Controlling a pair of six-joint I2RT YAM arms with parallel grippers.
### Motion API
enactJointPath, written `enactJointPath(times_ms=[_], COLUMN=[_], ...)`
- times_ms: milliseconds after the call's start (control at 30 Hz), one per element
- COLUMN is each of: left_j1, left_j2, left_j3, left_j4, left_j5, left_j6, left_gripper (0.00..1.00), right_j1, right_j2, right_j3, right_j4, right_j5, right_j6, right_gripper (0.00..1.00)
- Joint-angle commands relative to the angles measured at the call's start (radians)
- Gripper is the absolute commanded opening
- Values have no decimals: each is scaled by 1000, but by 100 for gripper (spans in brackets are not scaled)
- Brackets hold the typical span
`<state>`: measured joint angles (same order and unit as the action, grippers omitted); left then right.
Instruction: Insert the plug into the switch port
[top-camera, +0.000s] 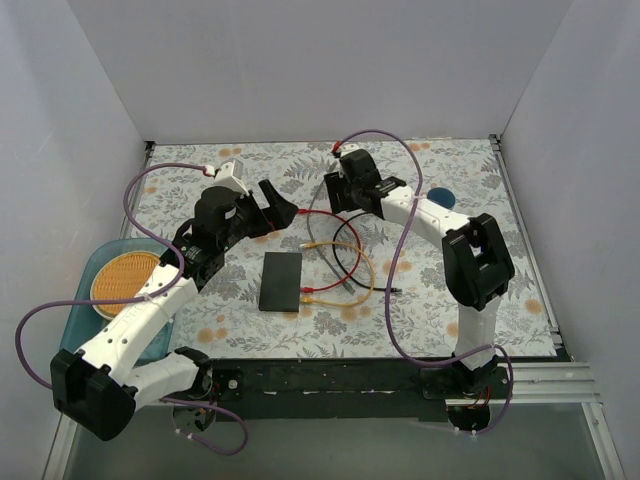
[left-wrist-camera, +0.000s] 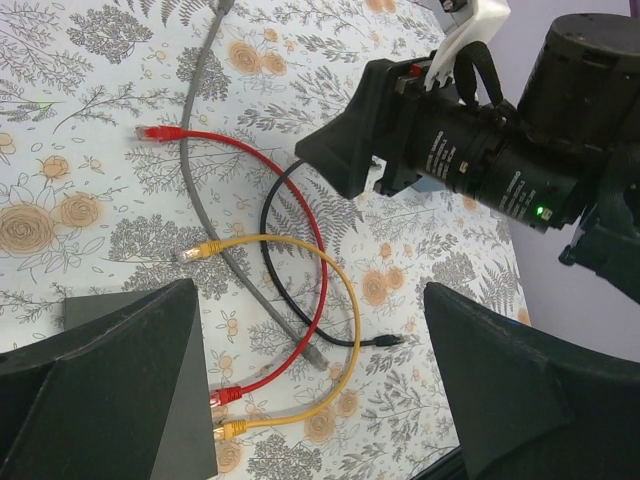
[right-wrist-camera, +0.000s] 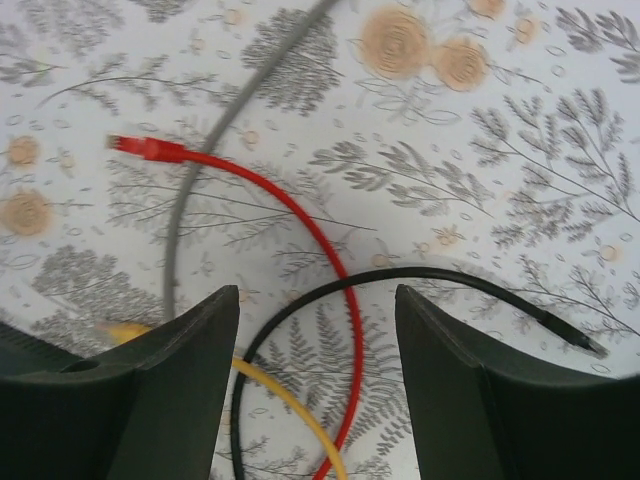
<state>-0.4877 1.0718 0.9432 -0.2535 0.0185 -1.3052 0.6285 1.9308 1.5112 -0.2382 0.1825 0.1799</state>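
**Both claws gape over a tangle of cables**

From above, you see the flat matte-black box (top-camera: 280, 281) lying plain side up, mid-table, on the flower-printed cloth (top-camera: 450, 300). The red cable (top-camera: 357, 255) and yellow cable (top-camera: 372, 278) loop across each other just to its right. The left gripper (top-camera: 278, 205) hangs beyond the box and the right gripper (top-camera: 340, 197) is near it, over the loops. At the left edge, a blue tray (top-camera: 88, 268) holds a round, orange woven mat (top-camera: 125, 275).

In the left wrist view, your left claw's wedge-shaped fingers (left-wrist-camera: 520, 380) are spread wide, holding nothing. Between them, the grey cable (left-wrist-camera: 195, 190) and the thin black cable (left-wrist-camera: 268, 225) cross the coloured pair. The loose red plug (left-wrist-camera: 150, 132) lies well apart from the box. A second red end and a yellow end reach the box's edge, but you cannot tell whether either is seated. The right arm's bulk fills the upper right.

The right wrist view is blurred. Your right claw is also parted and empty, with the red plug on the cloth to the upper left.
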Motion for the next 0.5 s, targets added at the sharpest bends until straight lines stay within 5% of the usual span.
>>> enactJointPath(times_ms=[0,467], left_j1=[-3,-3], left_j2=[2,19], left_j3=[32,19], left_j4=[-3,16], left_j5=[-25,-22], left_j6=[20,21], left_gripper=[98,98], right_j1=[-81,-216], right_j2=[19,99], right_j3=[11,-80], right_j4=[-62,-9], right_j5=[-37,-268], right_j6=[82,193], right_gripper=[70,76])
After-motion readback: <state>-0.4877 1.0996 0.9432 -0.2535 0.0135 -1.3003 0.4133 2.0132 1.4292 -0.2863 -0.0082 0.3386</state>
